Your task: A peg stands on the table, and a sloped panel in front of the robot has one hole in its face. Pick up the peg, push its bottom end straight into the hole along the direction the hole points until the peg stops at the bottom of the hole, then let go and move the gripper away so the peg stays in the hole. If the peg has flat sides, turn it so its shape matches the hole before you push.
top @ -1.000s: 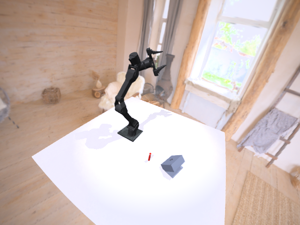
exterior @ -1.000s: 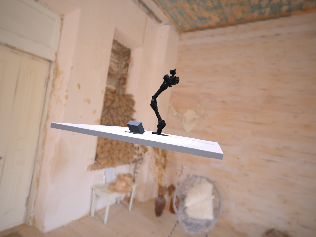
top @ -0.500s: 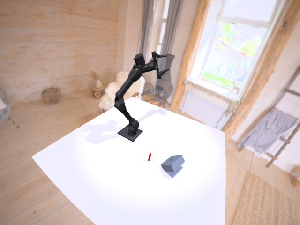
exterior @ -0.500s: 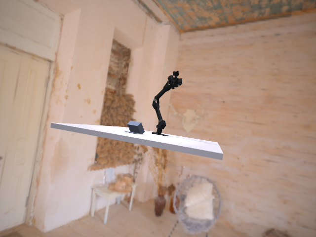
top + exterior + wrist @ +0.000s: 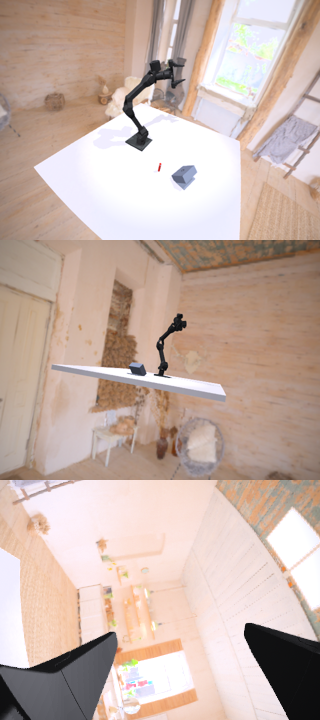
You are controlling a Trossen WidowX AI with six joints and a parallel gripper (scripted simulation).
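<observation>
Red, slim round peg [image 5: 159, 167] stands upright on the table [image 5: 124, 196].

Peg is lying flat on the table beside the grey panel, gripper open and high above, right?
Not quite: the red peg stands upright on the table, as the top view shows. It is beside the grey panel, and the gripper is open, high above.

A small red peg [image 5: 159, 167] stands upright just beside the grey sloped panel [image 5: 184, 175].
</observation>
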